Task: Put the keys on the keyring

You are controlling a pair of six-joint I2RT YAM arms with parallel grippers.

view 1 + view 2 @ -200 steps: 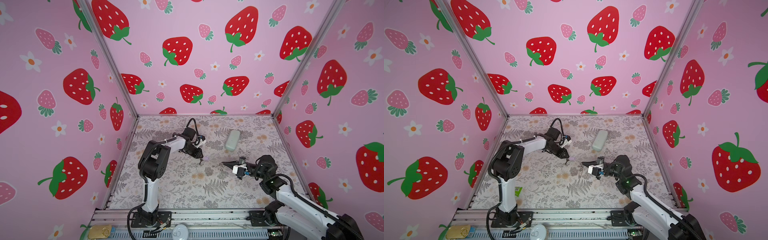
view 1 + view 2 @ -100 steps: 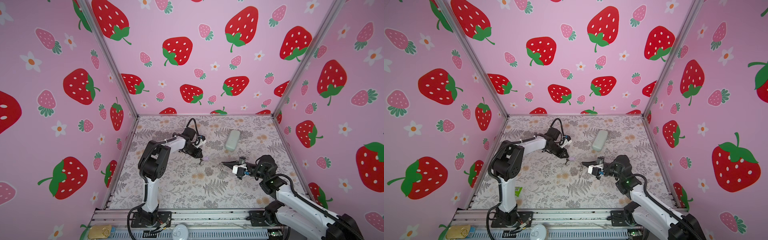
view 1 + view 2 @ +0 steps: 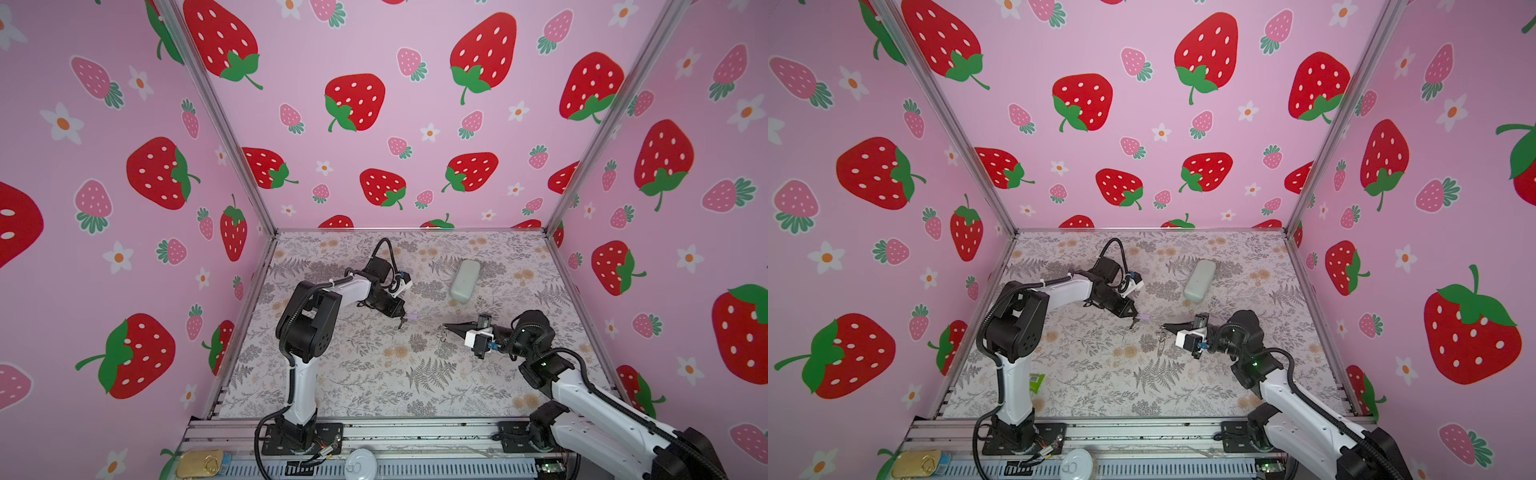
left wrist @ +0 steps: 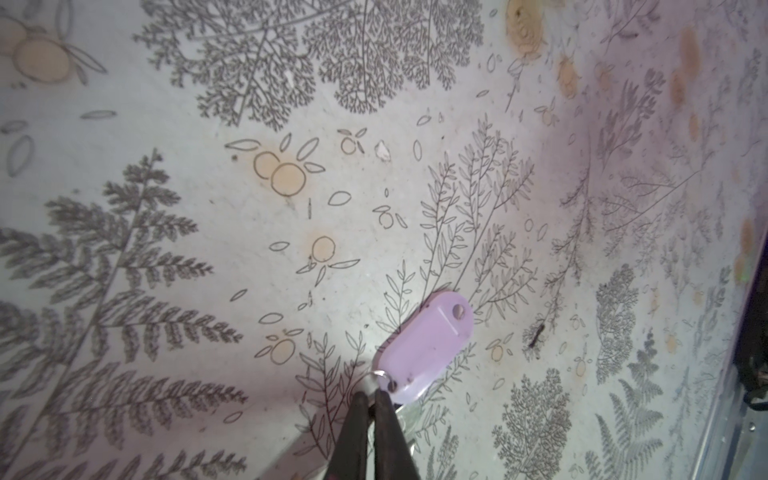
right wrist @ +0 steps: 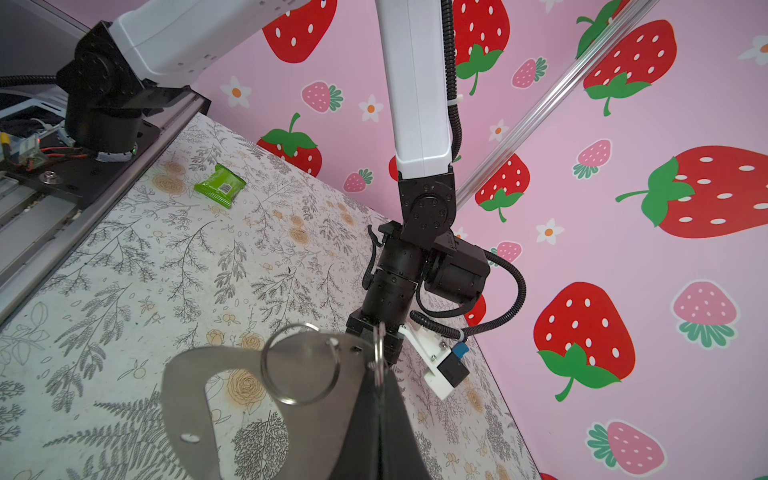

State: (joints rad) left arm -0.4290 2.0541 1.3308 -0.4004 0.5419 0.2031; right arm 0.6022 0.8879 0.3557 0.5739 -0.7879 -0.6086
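The keys (image 4: 428,345) lie on the floral mat: a lilac tag with a small silver ring (image 4: 381,374), the metal blades mostly hidden under my fingers. My left gripper (image 4: 371,395) is closing on that small ring; in both top views it (image 3: 400,319) points down at the lilac tag (image 3: 414,318). My right gripper (image 5: 380,376) is shut on a silver ring of the keyring (image 5: 187,386), a taupe-grey flat loop with another ring (image 5: 301,365) hanging from it. In a top view the keyring (image 3: 1162,334) dangles above the mat, a short way right of the keys (image 3: 1145,319).
A pale grey-green oblong case (image 3: 465,279) lies at the back right of the mat. A green packet (image 3: 1036,382) sits near the left arm's base. A tin (image 3: 198,463) and a round lid (image 3: 360,467) rest on the front rail. Pink strawberry walls close three sides.
My left jaws are closing on the keys' small ring. Neither arm has visibly moved, and the right gripper still holds the keyring.
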